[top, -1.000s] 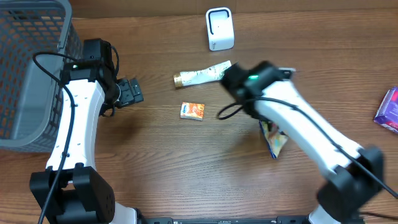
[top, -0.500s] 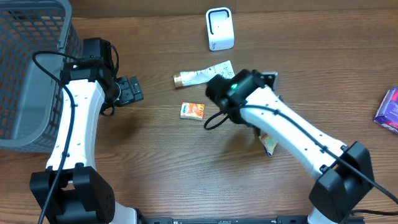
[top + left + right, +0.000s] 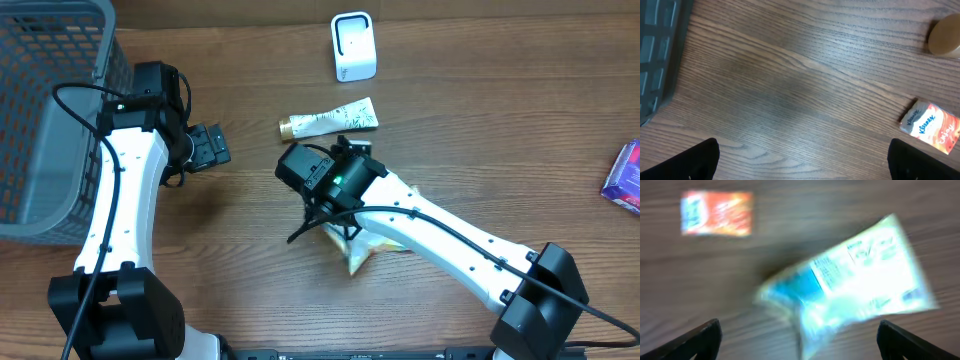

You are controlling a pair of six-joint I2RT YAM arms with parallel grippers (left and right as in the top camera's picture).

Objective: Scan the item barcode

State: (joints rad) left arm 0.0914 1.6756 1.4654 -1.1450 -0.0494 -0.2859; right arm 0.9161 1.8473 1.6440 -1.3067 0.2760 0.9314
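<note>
The right gripper (image 3: 800, 337) hangs with its fingers wide apart and empty. The pouch (image 3: 860, 275) shows blurred beneath it, at 4 o'clock from the tissue packet (image 3: 717, 213). The left gripper (image 3: 802, 160) is also apart and empty. The pouch probably needs a steady pinch on a flat edge. Its printed side should then face the scanner (image 3: 353, 45) at 12 o'clock on the counter (image 3: 250, 290).

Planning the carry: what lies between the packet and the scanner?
In the overhead view, the tube and the right arm's wrist lie between packet and scanner.
</note>
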